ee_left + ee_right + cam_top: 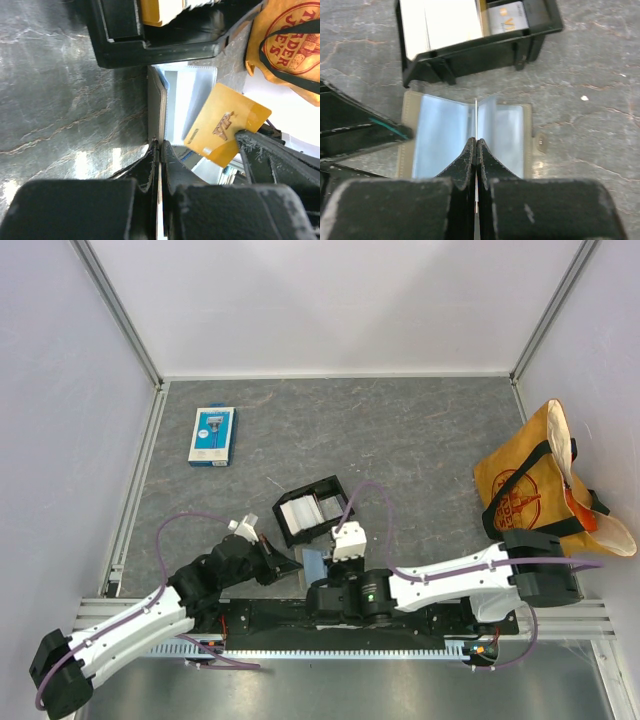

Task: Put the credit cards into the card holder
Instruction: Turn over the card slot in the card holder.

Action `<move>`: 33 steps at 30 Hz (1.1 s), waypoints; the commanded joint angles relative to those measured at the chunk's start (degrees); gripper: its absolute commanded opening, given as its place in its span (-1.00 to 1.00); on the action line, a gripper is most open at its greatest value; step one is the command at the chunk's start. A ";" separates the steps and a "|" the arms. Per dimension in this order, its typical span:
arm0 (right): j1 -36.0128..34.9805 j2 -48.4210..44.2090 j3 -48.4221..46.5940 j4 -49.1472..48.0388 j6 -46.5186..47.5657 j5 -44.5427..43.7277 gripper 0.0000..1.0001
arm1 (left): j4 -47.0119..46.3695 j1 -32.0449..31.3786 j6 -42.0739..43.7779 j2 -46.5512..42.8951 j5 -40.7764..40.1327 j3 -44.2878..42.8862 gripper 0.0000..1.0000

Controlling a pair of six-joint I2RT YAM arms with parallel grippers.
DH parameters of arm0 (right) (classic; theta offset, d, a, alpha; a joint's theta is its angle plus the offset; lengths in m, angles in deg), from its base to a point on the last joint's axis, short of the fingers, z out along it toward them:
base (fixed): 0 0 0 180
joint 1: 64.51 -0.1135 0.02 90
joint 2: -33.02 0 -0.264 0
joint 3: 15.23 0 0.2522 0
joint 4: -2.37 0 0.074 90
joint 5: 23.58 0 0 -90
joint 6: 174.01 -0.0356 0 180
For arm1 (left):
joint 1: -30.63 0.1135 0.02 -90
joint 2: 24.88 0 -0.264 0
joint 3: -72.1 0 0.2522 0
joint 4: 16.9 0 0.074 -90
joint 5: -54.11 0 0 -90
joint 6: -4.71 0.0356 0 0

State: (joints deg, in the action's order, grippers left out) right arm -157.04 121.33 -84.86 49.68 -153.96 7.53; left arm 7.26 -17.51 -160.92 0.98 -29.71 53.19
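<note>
A yellow credit card (227,125) over the open card holder (440,132).
The right jaws pinch the card; the left jaws clamp the holder's cover edge.

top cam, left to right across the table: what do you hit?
blue-and-white retail pack → black tray → yellow tote bag. The card holder lies just in front of the tray, in the same column, so it is left out of the order.

black tray (470,62) crowding card holder (440,135) far edge, open table (420,440) beyond
</note>
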 commanded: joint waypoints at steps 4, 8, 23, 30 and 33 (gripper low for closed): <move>0.77 -9.46 9.89 -7.22 -0.47 3.94 -1.00 | -0.37 -0.20 1.54 4.01 -0.20 1.89 -0.96; 6.21 -16.13 17.71 -22.53 5.71 16.42 -1.00 | -2.04 -0.20 1.89 6.91 -0.46 2.77 -0.96; 20.37 -18.45 34.69 -54.19 5.79 42.54 -1.00 | -4.41 -0.11 3.48 11.84 -3.27 2.78 -0.96; 22.13 -15.80 36.36 -56.83 5.18 43.51 -1.00 | -4.68 -0.29 3.39 12.10 -3.54 2.77 -0.96; 22.92 -16.42 37.42 -57.36 5.09 43.51 -1.00 | -4.68 -0.20 3.30 12.19 -3.63 2.86 -0.96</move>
State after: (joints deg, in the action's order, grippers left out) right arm -135.07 105.29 -48.60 -3.85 -148.41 50.17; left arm 3.89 -17.51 -159.57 12.94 -31.33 54.98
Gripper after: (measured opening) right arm 0.006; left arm 0.025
